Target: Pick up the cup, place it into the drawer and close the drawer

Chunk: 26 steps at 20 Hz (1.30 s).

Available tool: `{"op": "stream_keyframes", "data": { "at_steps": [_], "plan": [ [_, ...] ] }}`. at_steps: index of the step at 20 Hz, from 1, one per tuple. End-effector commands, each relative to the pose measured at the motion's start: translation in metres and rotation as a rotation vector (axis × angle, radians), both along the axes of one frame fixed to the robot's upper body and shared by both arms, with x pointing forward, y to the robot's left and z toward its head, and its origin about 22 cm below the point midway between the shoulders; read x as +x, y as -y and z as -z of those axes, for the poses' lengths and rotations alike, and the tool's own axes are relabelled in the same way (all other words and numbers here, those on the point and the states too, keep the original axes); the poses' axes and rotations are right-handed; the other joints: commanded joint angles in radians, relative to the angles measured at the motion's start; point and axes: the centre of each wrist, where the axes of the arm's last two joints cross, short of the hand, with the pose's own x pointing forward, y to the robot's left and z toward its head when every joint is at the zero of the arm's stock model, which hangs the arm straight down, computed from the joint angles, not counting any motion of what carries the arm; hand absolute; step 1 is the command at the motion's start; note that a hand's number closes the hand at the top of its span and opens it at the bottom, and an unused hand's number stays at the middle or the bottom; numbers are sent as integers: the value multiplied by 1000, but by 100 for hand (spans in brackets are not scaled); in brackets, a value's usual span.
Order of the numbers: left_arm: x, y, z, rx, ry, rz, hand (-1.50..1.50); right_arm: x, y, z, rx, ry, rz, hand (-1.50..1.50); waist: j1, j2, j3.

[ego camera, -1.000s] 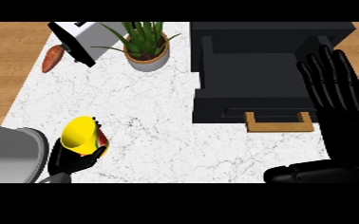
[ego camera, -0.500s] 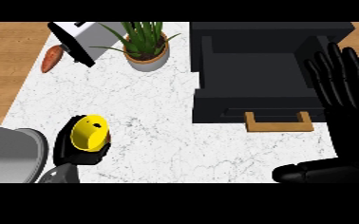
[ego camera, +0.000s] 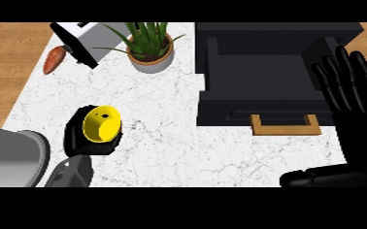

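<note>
The counter (ego camera: 165, 102) was topped in white marble with fine grey veining, evenly lit. Brown wood planking (ego camera: 22, 53) showed beyond its left edge. At the far side stood a potted plant (ego camera: 149, 48), near a white, black-faced appliance (ego camera: 82, 41). An orange-red root vegetable (ego camera: 54, 59) lay at the counter's left edge.

Yellow cup (ego camera: 102, 124), mouth upward, lower left; black drawer (ego camera: 258, 73) open, upper right

Kitchen, home type. White marble counter (ego camera: 168, 104) under both hands. Black drawer (ego camera: 251, 73) with wooden handle (ego camera: 285, 125) just left of the right hand (ego camera: 345, 97) fingers. Beyond the left hand (ego camera: 72, 139) fingers, which are curled round a yellow cup (ego camera: 101, 123): potted plant (ego camera: 149, 48), white appliance (ego camera: 76, 40), orange vegetable (ego camera: 53, 60).
</note>
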Motion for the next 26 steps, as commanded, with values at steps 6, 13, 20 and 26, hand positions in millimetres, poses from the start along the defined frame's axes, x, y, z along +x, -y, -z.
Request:
{"op": "stream_keyframes", "data": {
  "at_steps": [6,13,20,26],
  "plan": [
    [35,30,-77,34,149,191,150,-5,-5,10,-1,-24,19,-150,13,-5,2],
    [28,73,-143,12,202,247,150,5,15,5,6,-12,15,-150,12,-4,1],
    [73,102,-204,11,208,279,150,-5,-2,-10,10,4,21,-150,-4,0,0],
    [88,140,-267,56,220,280,150,5,26,13,-16,-8,10,-150,-5,1,1]
  ]
}}
